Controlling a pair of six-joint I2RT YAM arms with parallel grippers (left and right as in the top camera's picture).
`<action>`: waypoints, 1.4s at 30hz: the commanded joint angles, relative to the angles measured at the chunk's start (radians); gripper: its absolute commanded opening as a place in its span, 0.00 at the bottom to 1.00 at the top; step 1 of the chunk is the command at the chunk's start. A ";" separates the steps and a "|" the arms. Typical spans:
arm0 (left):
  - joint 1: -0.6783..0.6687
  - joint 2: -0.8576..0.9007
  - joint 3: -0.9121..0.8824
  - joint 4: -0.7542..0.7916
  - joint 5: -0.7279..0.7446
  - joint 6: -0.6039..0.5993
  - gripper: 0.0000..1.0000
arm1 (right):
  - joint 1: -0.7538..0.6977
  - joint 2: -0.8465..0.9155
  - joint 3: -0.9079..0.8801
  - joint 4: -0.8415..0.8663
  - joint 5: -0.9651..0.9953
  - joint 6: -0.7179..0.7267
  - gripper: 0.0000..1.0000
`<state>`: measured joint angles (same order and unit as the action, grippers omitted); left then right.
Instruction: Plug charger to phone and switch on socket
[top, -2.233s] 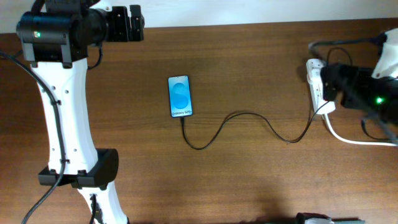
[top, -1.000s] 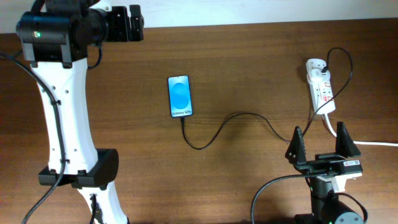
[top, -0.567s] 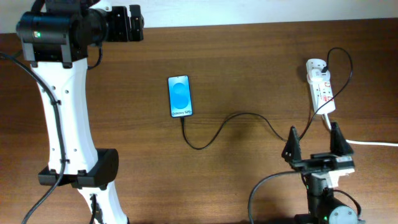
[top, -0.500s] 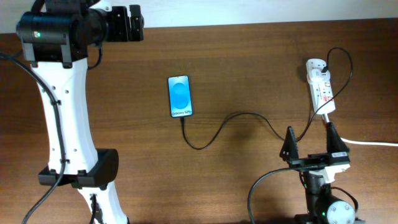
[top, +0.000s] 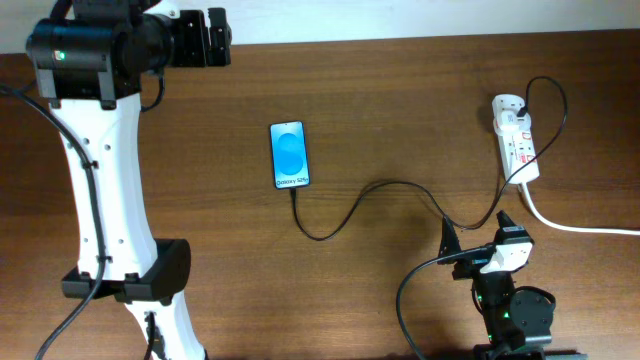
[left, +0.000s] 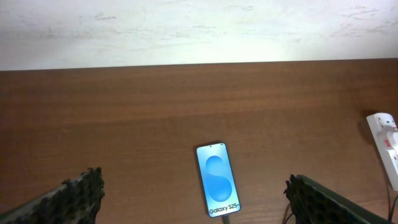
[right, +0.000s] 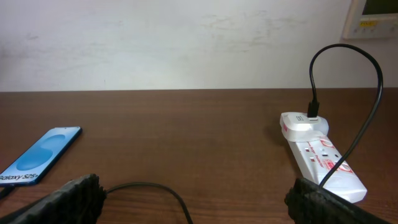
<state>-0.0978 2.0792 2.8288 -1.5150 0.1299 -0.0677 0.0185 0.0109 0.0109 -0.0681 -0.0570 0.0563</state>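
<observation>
The phone (top: 290, 155) lies flat mid-table with its blue screen lit. It also shows in the left wrist view (left: 217, 188) and the right wrist view (right: 38, 155). The black charger cable (top: 380, 186) meets the phone's near short edge and runs right to the white socket strip (top: 517, 140), where it enters a plug at the strip's far end (right: 311, 115). My right gripper (top: 476, 232) is open and empty, near the front edge, apart from the strip (right: 323, 158). My left gripper (top: 222, 38) is open and empty, high at the back left.
The strip's thick white cord (top: 570, 225) runs off the right edge. The left arm's white column (top: 105, 190) stands along the left side. A pale wall borders the table's back edge (left: 199, 59).
My right arm has drawn back from the socket strip to the front of the table, its gripper open. The phone, cable and left arm have not moved.
</observation>
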 joint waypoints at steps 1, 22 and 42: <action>0.001 -0.020 0.004 0.002 -0.004 0.013 0.99 | 0.008 -0.008 -0.005 -0.005 -0.017 0.003 0.98; 0.045 -0.300 -0.349 0.003 -0.002 0.010 0.99 | 0.008 -0.008 -0.005 -0.005 -0.017 0.003 0.98; 0.117 -1.942 -2.808 1.604 -0.040 0.350 0.99 | 0.008 -0.008 -0.005 -0.005 -0.017 0.003 0.98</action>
<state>-0.0048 0.1905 0.0681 0.0910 0.0597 0.2436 0.0204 0.0101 0.0109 -0.0677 -0.0685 0.0563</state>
